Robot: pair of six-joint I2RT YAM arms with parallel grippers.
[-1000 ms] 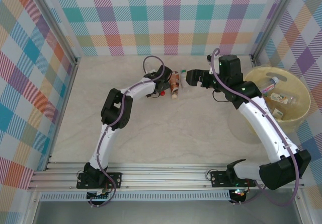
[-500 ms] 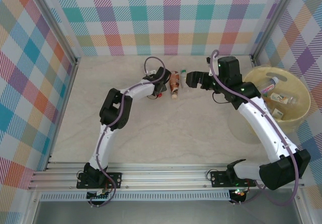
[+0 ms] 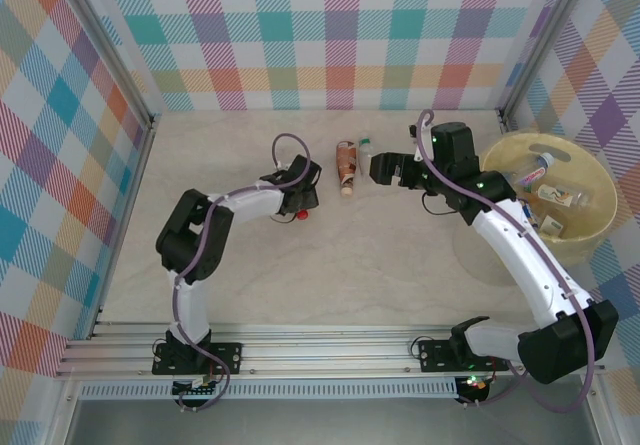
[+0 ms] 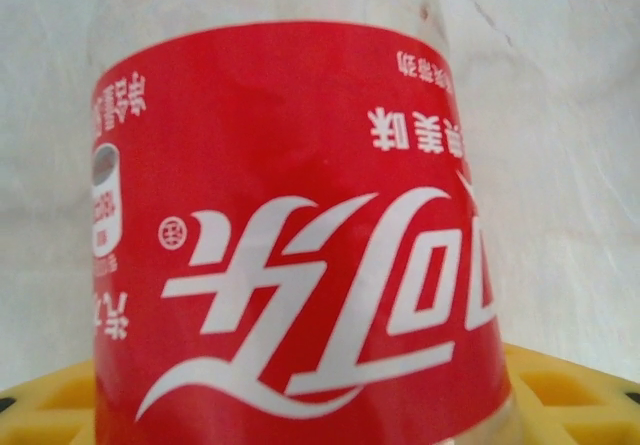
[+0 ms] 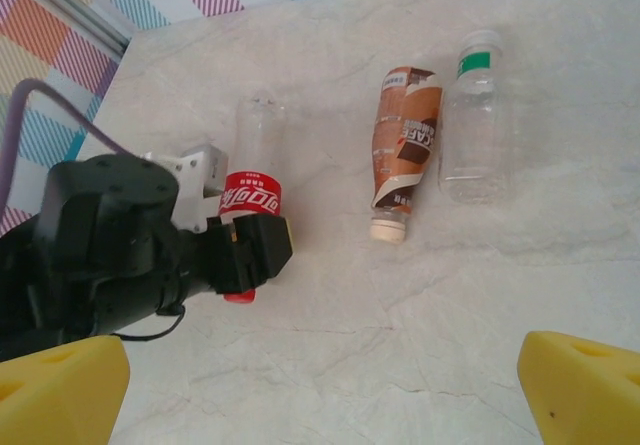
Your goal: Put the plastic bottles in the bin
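far right of the table: bin (image 3: 597, 227), a few plastic bottles (image 3: 560, 197) inside. right gripper (image 3: 374, 169) jaws wide, holding nothing, high above the table, short of clear green-band bottle (image 5: 470, 130) and brown-label bottle (image 5: 403, 155), both lying flat side by side. left gripper (image 3: 299, 201) clamped on red-label bottle (image 5: 251, 195), which lies on the table well apart from the bin.

Pale marble tabletop (image 3: 330, 265), plaid walls (image 3: 340, 35)

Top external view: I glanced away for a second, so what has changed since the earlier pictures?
The left gripper closed on the red-label bottle and pulled it left and nearer. The brown bottle, clear bottle, bin and open right gripper barely moved.
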